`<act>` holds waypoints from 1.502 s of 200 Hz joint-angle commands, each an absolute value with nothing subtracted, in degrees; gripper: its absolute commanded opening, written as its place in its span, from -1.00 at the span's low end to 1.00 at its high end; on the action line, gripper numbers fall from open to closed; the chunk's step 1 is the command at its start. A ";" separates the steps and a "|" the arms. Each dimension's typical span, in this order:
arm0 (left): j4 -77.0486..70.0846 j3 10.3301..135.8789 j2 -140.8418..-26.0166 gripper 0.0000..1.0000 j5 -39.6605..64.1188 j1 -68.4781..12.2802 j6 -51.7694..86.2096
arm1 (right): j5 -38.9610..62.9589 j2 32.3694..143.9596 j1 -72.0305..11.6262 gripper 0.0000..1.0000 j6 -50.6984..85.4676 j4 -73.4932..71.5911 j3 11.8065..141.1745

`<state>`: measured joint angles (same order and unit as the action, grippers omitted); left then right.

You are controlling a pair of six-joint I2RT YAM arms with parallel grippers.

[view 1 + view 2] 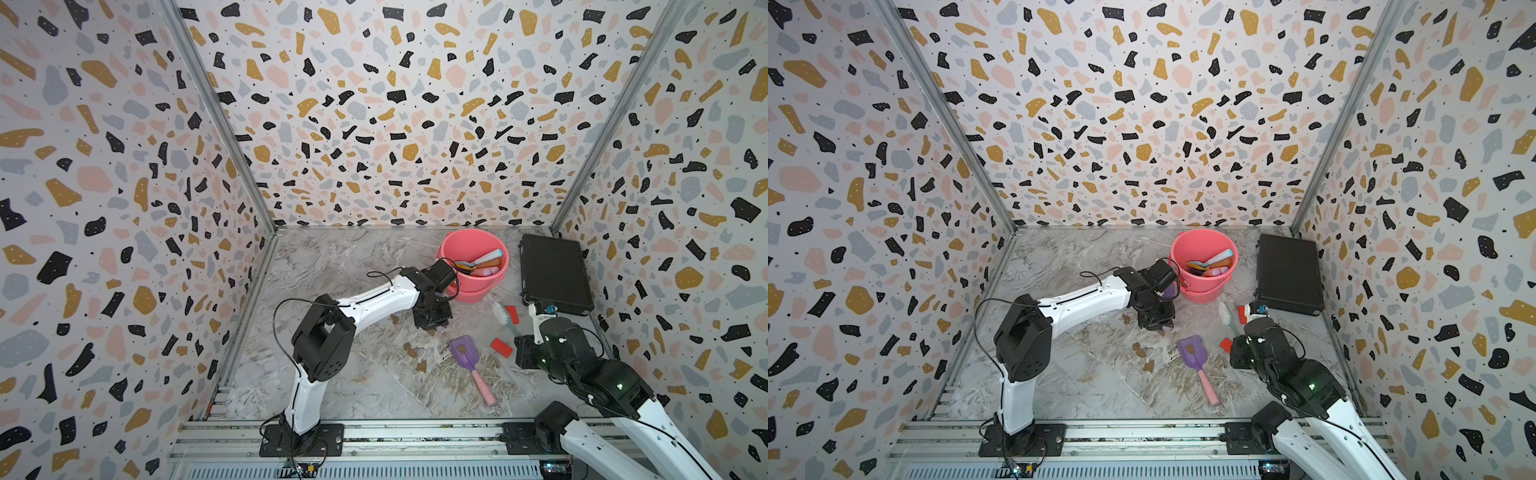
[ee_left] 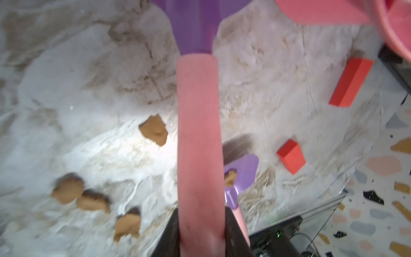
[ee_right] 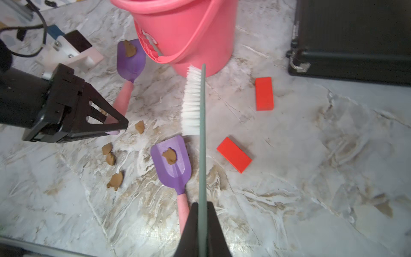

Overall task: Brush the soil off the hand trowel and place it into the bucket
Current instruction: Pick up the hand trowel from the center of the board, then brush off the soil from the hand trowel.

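With tools (image 1: 478, 264) in the bucket (image 3: 189, 33), the left gripper (image 2: 200, 235) clamps a trowel (image 3: 131, 60) beside it, its soil (image 3: 129, 49) unbrushed, the right gripper (image 3: 202, 222) clamps the brush (image 3: 192, 100), and a second trowel (image 3: 175, 169), also soiled, lies farther off.

Top stereo pair high, facing down, wrist cams close, both seemingly toward bucket (image 3: 189, 26)

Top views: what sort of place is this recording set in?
Most likely a staged robot test booth: terrazzo-print wall panels box in a marble-look tabletop, two arms are bolted to a rail along its front edge, and the props are a plastic bucket and a toy-like trowel.
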<state>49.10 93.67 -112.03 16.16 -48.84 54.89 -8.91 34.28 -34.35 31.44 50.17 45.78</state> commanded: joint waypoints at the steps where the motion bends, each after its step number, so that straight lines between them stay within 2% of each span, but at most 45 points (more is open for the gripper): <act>1: 59.36 91.80 -106.69 -1.00 18.28 -48.78 43.51 | -1.98 36.30 -34.10 -1.00 20.98 43.31 48.81; 37: 67.30 88.33 -97.74 -1.00 17.14 -48.79 35.64 | 5.82 40.69 -34.15 -1.00 11.16 37.22 51.84; 90: 77.90 83.04 -88.01 -1.00 14.07 -48.78 32.27 | 15.47 44.41 -34.10 -1.00 3.80 35.11 55.34; 118: 79.45 79.66 -82.32 -1.00 16.49 -48.73 30.47 | 20.43 44.23 -34.59 -1.00 0.95 33.46 55.39; 143: 81.51 78.65 -78.76 -1.00 22.36 -48.70 27.09 | 16.13 44.94 -38.43 -1.00 -3.09 31.96 55.19; 177: 84.99 77.61 -76.39 -1.00 24.14 -48.72 25.32 | 3.95 49.59 -51.46 -1.00 -10.79 29.09 54.71; 237: 85.12 70.85 -71.95 -1.00 24.78 -48.69 26.07 | 2.99 50.46 -56.20 -1.00 -16.72 19.02 50.09; 300: 85.49 68.21 -69.38 -1.00 25.42 -48.69 26.48 | -8.81 55.04 -67.88 -1.00 -24.14 21.42 47.21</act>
<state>84.44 70.11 -70.37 24.64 -48.82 26.76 -2.90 53.98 -65.32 -20.78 20.60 47.72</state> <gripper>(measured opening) 0.254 0.077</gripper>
